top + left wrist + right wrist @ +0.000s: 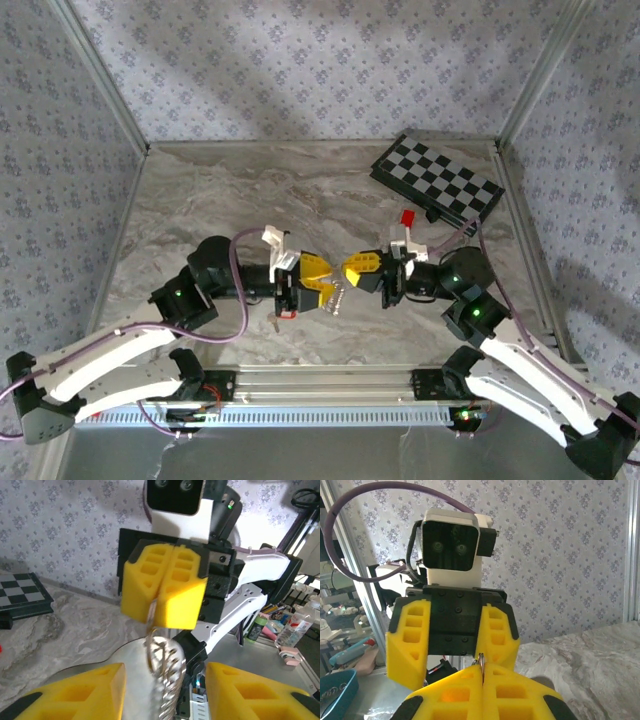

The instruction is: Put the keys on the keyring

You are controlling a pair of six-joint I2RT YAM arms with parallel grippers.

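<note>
My right gripper [357, 269] is shut on a thin metal keyring [481, 659], whose rim sticks up out of the seam between its yellow fingers [520, 695]. In the left wrist view the ring [150, 647] hangs below the right gripper [159, 616], with a blurred silver chain [174, 677] dangling from it. My left gripper [318, 283] faces it, open, its yellow fingers [75, 692] spread to either side of the chain without touching them. From above, the chain hangs between the two grippers over the marble table [220, 200].
A black-and-white chessboard [440, 182] lies at the back right corner. A small red piece [407, 217] sits near the right wrist, and another red bit [285, 313] shows under the left gripper. Patterned walls and metal posts enclose the table.
</note>
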